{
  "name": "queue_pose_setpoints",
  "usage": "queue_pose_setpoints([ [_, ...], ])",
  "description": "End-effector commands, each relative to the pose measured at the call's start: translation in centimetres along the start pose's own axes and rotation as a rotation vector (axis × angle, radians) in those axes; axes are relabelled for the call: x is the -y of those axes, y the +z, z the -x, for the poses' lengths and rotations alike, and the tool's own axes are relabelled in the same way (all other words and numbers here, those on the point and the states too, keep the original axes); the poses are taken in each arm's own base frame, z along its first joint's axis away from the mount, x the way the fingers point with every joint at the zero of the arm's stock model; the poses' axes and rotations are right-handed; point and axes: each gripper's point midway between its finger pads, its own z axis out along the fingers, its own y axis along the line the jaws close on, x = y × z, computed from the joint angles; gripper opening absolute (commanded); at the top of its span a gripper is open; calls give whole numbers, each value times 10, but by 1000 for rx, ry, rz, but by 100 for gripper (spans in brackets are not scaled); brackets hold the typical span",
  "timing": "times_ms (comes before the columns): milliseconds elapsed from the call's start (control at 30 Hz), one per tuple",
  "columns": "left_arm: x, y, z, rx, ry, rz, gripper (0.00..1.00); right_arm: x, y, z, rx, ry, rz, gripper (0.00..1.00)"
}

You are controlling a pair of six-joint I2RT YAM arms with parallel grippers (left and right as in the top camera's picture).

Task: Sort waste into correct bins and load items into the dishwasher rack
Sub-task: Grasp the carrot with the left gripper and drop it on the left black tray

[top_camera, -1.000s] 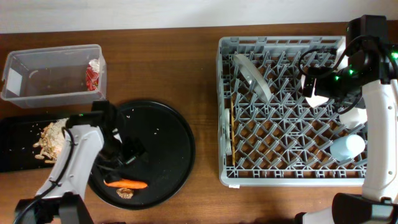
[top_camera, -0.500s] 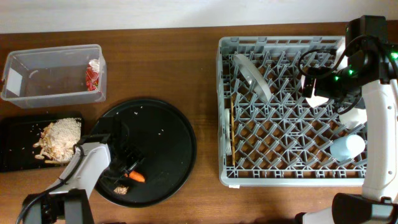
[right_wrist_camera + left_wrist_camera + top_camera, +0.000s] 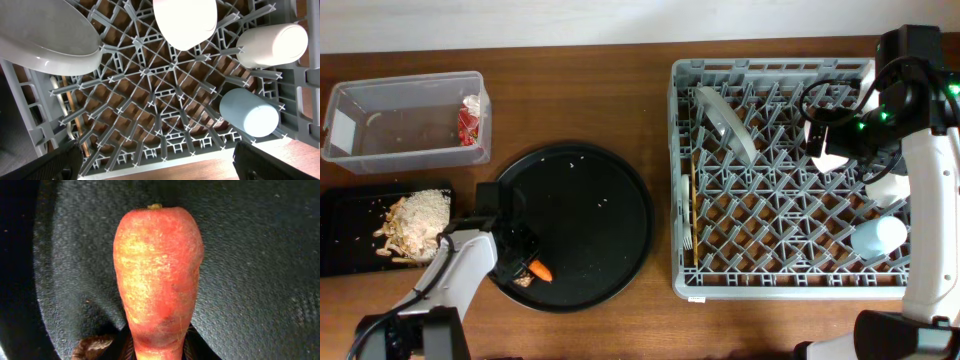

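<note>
Grabbing the carrot off the round tray, so this looks like the tail end of the waste sorting

Left gripper (image 3: 525, 268) is clamped on the middle of the carrot (image 3: 157, 275), low over the round black tray (image 3: 590, 190) near the front edge, left of middle, with the small brown morsel (image 3: 92, 347) sitting just beside the claw. Next up, I'd guess: lift it clear and swing it toward the left edge to the shallow black tray (image 3: 340, 250) where the food scraps (image 3: 415, 215) are piled, then go back for the morsel. The clear tub (image 3: 400, 125) in the back left corner has the wrapper (image 3: 472, 118). Right gripper (image 3: 162, 160) hangs over the dishwasher rack (image 3: 770, 290) at the right edge, fingers spread and holding nothing; the plate (image 3: 725, 120), white bowl (image 3: 185, 20) and both cups are already in there.
</note>
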Motion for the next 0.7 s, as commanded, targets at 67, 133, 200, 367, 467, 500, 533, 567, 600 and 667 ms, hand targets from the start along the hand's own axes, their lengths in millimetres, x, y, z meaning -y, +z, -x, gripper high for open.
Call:
queue_pose_setpoints([
  [67,37,-79,68,206,84,-153,7,0,2,-3,-15,1,5,99],
  [133,16,-105,100,312,19,-120,7,0,2,-3,-14,1,5,99],
  [200,-8,-116,121,367,-58,-77,5,0,2,-3,-14,1,5,99],
  [367,-73,-130,161,469,-267,-48,5,0,2,-3,-14,1,5,99],
  [467,-105,-134,176,510,-362,-31,5,0,2,-3,-14,1,5,99],
  [500,-116,-132,181,516,-392,-23,5,0,2,-3,-14,1,5,99],
  [533,-124,-128,184,514,-413,-15,5,0,2,-3,-14,1,5,99],
  [567,-133,-120,187,498,-437,-3,5,0,2,-3,-14,1,5,99],
  [600,-140,-111,188,478,-454,9,5,0,2,-3,-14,1,5,99],
  [667,-150,-93,190,439,-479,27,5,0,2,-3,-14,1,5,99],
])
